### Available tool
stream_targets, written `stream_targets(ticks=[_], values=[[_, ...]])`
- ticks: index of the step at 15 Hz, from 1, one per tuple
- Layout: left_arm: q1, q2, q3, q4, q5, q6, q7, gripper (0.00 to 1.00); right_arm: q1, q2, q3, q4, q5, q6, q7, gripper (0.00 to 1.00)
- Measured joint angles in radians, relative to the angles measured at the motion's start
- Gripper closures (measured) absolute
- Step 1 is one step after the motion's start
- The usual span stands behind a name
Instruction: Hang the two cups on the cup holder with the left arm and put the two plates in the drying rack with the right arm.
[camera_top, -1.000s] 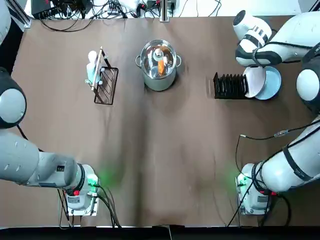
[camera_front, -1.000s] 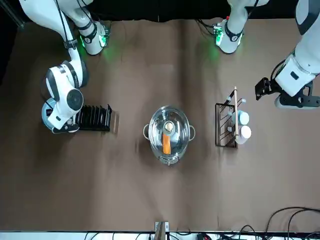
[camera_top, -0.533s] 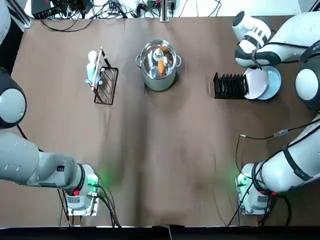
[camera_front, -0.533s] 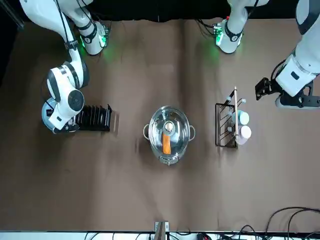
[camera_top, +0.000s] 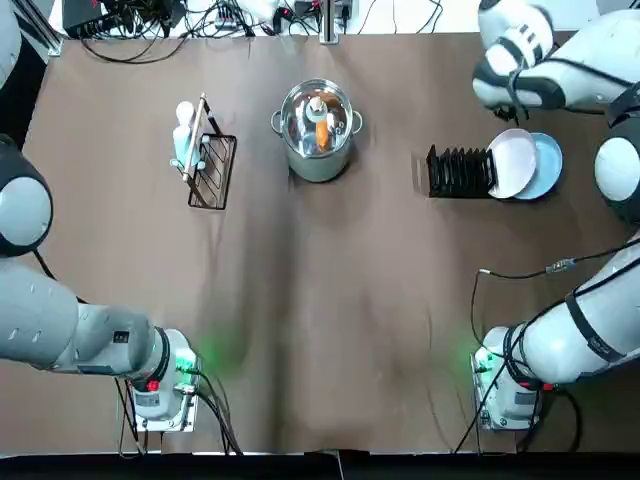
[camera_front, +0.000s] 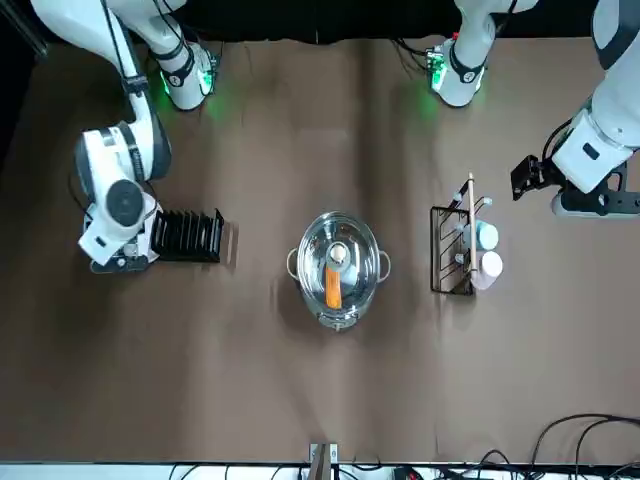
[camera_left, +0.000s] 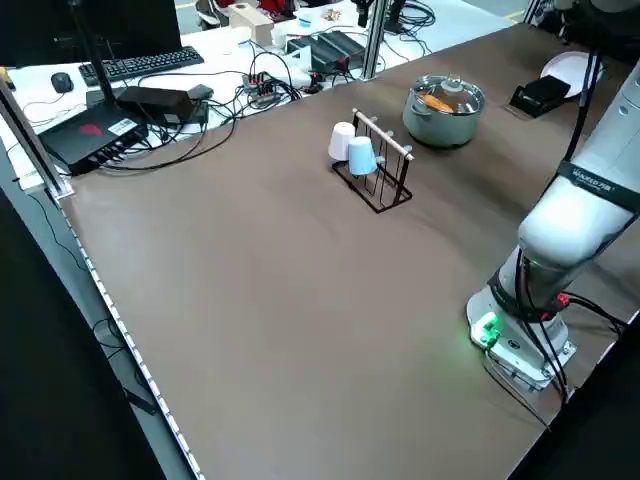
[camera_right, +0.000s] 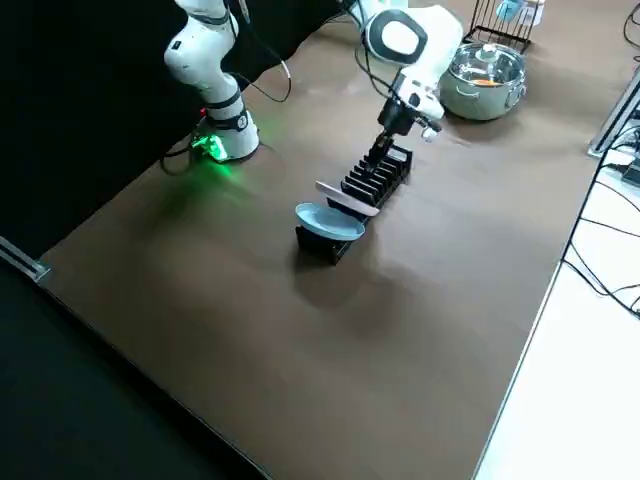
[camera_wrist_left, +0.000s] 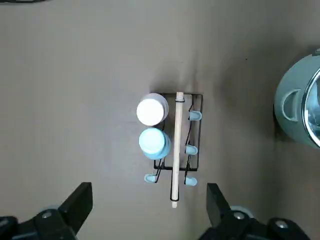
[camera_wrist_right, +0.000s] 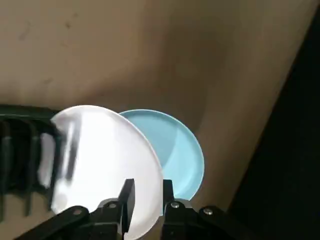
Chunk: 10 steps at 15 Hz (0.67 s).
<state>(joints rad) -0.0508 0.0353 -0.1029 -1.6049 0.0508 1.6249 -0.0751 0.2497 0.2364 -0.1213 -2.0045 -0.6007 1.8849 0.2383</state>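
The white cup (camera_wrist_left: 152, 111) and the light blue cup (camera_wrist_left: 154, 142) hang side by side on the cup holder (camera_wrist_left: 179, 145), left of the steel pot. My left gripper (camera_wrist_left: 145, 200) hovers high above them, open and empty. At the drying rack's (camera_top: 460, 172) outer end the white plate (camera_top: 512, 162) leans tilted against the rack, overlapping the light blue plate (camera_top: 548, 165) behind it. My right gripper (camera_wrist_right: 147, 197) hangs above the white plate's edge, its fingers a little apart with nothing between them.
A steel pot (camera_top: 318, 130) holding an orange thing stands mid-table between the cup holder and the rack. Cables and electronics (camera_left: 150, 90) lie beyond the far edge. Both arm bases (camera_top: 160, 390) sit at the near edge.
My right arm has shifted only slightly and stays over the plates; the white plate still leans against the rack. The left arm has not moved.
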Motion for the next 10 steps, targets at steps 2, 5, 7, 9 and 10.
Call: stream_targets(ticks=[2, 5, 7, 9, 10], values=[[0.0, 0.0, 0.0, 0.001, 0.0, 0.0, 0.001, 0.0, -0.014, -0.019, -0.004, 0.098, 0.167, -0.071, -0.043, 0.7], [0.0, -0.001, 0.001, 0.001, 0.0, 0.0, 0.002, 0.01, -0.016, -0.041, -0.005, 0.201, 0.343, -0.149, -0.053, 0.68], [0.0, -0.001, 0.001, 0.001, 0.0, 0.0, 0.003, 0.0, -0.019, -0.055, -0.005, 0.267, 0.466, -0.203, -0.053, 0.67], [0.0, -0.001, 0.001, 0.001, 0.0, 0.0, 0.003, 0.0, -0.037, -0.072, -0.007, 0.334, 0.579, -0.262, -0.053, 0.67], [0.0, -0.001, 0.001, 0.002, 0.0, 0.0, 0.003, 0.0, -0.048, -0.081, -0.007, 0.367, 0.614, -0.295, -0.053, 0.66]])
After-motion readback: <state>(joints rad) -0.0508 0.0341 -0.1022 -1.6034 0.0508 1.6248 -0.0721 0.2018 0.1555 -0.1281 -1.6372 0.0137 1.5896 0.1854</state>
